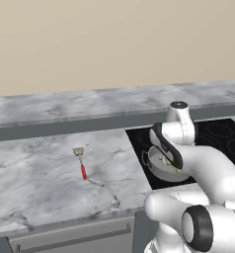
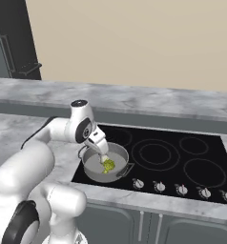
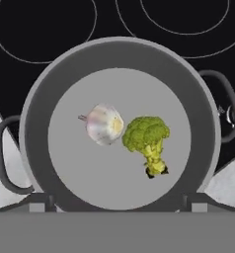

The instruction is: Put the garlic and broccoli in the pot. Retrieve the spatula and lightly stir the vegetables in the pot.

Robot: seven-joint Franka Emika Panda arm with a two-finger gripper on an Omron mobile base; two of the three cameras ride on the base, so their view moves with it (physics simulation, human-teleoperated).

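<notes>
**Grey pot loaded; spatula not yet fetched**

Grey metal, round and shallow, with two loop handles: the pot sits on the near-left burner of the black glass cooktop; inside it, on the flat bottom, lie the small pale pinkish-white garlic bulb and the yellow-green bumpy broccoli floret, the two just beside each other near the centre, possibly touching; the first half of the task reads as done.

The white arm's two-finger gripper hangs directly over the pot, pointing down into it; in the hand view its two dark finger tips stand far apart at the pot's near rim with nothing between them; jaws released, empty.

The thin spatula with red handle and slotted grey metal head lies flat on the grey-veined marble counter, well apart from the pot and to the left of the cooktop, handle toward the counter's front edge, head toward the wall; untouched.

Remaining, as judged: lift clear of the pot; travel left to the spatula; grasp the red handle; carry it back; stir the vegetables lightly. Roughly halfway.
</notes>
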